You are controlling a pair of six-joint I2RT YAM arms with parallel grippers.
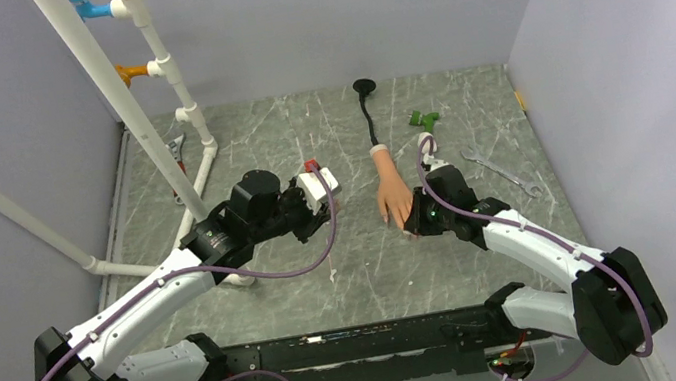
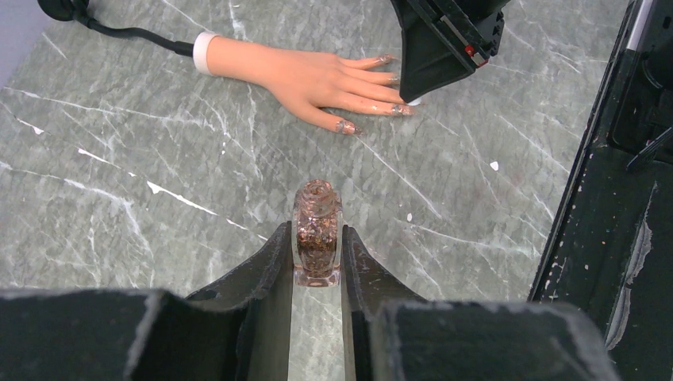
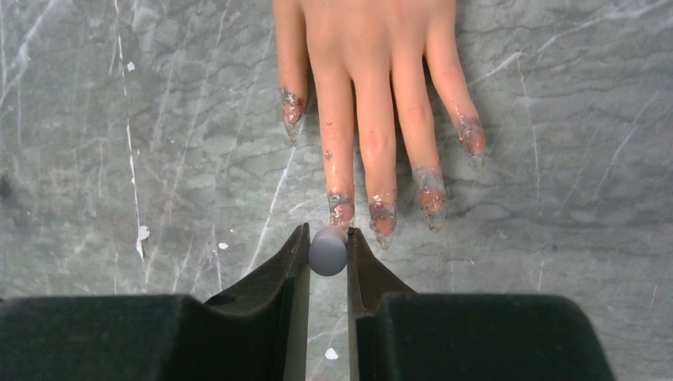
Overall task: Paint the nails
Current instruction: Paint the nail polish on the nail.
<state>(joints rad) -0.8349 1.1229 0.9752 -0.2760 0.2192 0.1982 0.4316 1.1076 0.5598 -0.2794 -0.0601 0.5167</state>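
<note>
**Operator:** Right wrist view first. Report the state of the right gripper.

**Technician:** Its jaws are clamped on a small grey round cap, judged to be the brush handle seen end-on. The brush itself is hidden beneath the cap.

**Operator:** Location of the nails?

**Technician:** They are on the mannequin hand, which lies palm-down on the worktop. The fingers point straight toward the jaws. The nail of the finger second from the left in this view sits just beyond the cap, almost touching it. All five nails already carry uneven glittery polish.

**Operator:** Long axis?

**Technician:** The hand's long axis runs from wrist to fingertips, in line with the jaw opening. Judgement: the next stroke should run along that finger, not across it.

**Operator:** Left arm status?

**Technician:** The left gripper has its jaws closed on the small polish bottle, held upright with its neck uncapped. In the overhead view it stands well apart from the hand, to the left.

**Operator:** Which arm is nearer the work?

**Technician:** The right arm. It is at the fingertips; the left arm only presents the bottle.

**Operator:** Risk?

**Technician:** Judgement: a small sideways drift would put polish on skin or on the neighbouring finger.
</note>
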